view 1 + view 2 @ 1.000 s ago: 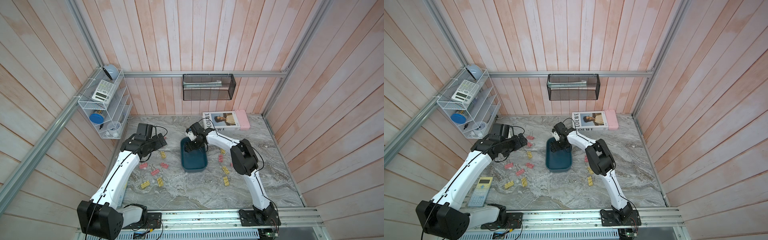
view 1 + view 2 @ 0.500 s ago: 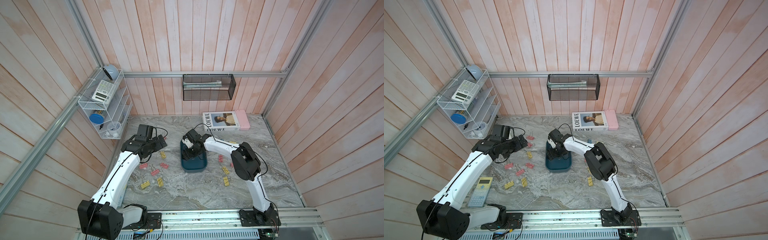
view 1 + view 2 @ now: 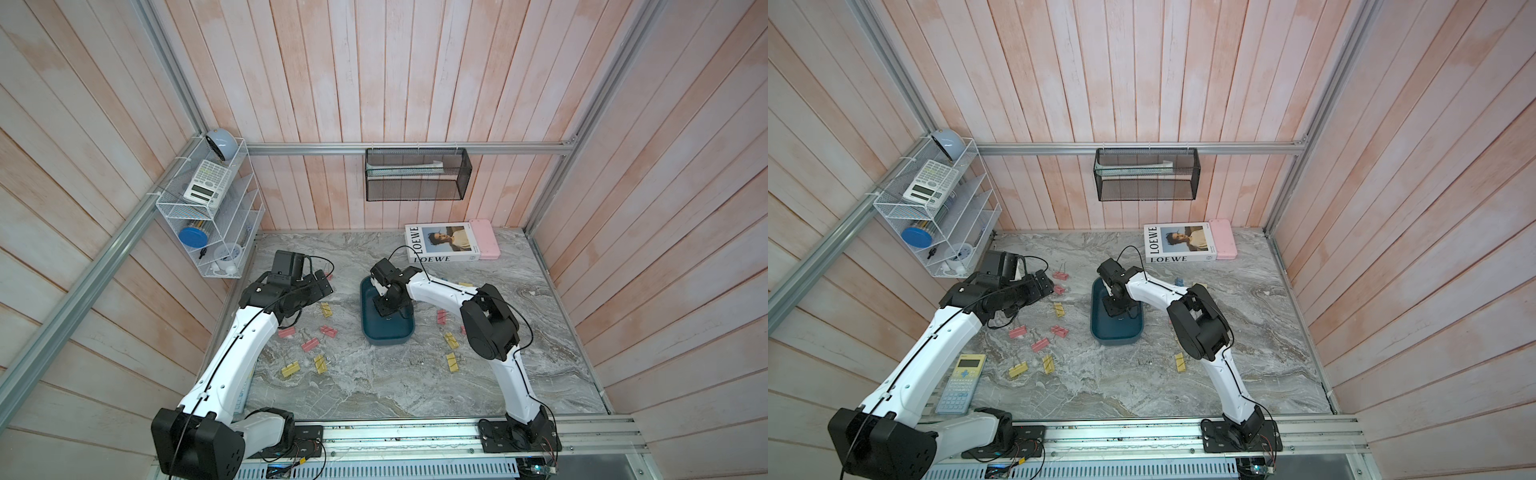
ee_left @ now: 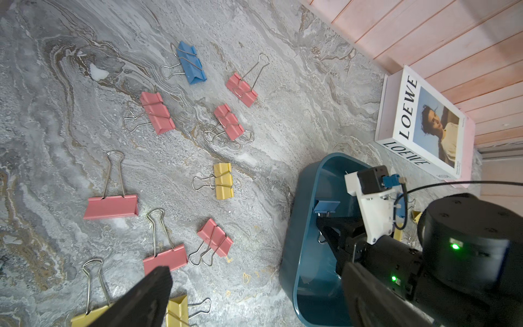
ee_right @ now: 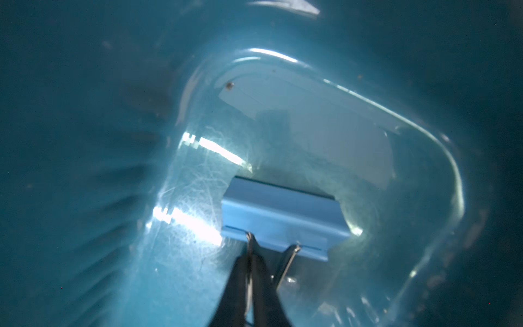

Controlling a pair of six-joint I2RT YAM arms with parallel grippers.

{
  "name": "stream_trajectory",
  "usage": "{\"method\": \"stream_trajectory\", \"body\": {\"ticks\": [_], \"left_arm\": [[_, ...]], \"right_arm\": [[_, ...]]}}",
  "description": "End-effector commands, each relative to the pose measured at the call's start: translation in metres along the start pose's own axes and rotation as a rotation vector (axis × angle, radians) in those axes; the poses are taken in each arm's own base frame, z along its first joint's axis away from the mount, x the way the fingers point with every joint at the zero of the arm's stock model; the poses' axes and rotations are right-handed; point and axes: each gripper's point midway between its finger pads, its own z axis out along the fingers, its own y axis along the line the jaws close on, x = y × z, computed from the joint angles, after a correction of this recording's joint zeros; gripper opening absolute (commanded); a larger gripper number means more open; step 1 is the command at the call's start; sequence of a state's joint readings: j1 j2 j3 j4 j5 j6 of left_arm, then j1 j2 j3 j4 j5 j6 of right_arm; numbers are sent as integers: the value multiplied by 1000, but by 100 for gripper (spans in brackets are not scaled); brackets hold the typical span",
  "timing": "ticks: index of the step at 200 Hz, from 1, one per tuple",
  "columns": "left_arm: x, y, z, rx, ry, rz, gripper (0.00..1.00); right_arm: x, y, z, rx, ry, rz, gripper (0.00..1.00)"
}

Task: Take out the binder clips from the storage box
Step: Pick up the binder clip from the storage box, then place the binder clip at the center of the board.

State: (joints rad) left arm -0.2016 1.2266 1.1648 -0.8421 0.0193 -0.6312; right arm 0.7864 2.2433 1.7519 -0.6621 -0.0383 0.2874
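Right hand [image 5: 250,271] pinching wire handle of blue clip [image 5: 283,218] inside storage box [image 3: 388,341]; body ahead, long axis crosswise. Left hand [image 3: 320,286] wide, farther off.

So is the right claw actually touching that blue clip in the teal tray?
Touching. The right wrist view shows the right gripper pinched shut on one wire handle of the blue binder clip, inside the storage box.

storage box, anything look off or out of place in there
Nothing stands out. The storage box sits flat on the marble table, undamaged, with one blue binder clip visible inside. The right claw is shut on its wire handle. The other binder clips lie scattered outside, on the table.
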Motion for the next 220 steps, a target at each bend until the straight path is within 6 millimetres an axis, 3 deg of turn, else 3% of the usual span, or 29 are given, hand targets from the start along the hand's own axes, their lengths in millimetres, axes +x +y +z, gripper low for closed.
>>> {"method": "stream_trajectory", "body": {"ticks": [1,35,71,97,118,154,191,220], "left_arm": [[3,2,-3,2,-1,14,100],[2,-2,-4,18,-4,12,100],[-5,-11,-3,53,-15,2,100],[-9,-24,2,90,-14,6,100],[-11,-38,9,105,-9,22,100],[-11,-64,23,139,17,53,100],[-14,-82,33,153,31,71,100],[-13,-88,37,154,45,83,100]], "right_arm": [[14,-6,5,44,39,-6,0],[0,-4,-22,46,-24,3,0],[-18,-8,-75,74,-144,21,0],[-19,-27,-112,159,-201,36,0],[-11,-56,-141,262,-247,103,0],[23,-121,-176,356,-287,274,0],[77,-201,-178,443,-265,466,0],[109,-246,-168,491,-237,586,0]]}}
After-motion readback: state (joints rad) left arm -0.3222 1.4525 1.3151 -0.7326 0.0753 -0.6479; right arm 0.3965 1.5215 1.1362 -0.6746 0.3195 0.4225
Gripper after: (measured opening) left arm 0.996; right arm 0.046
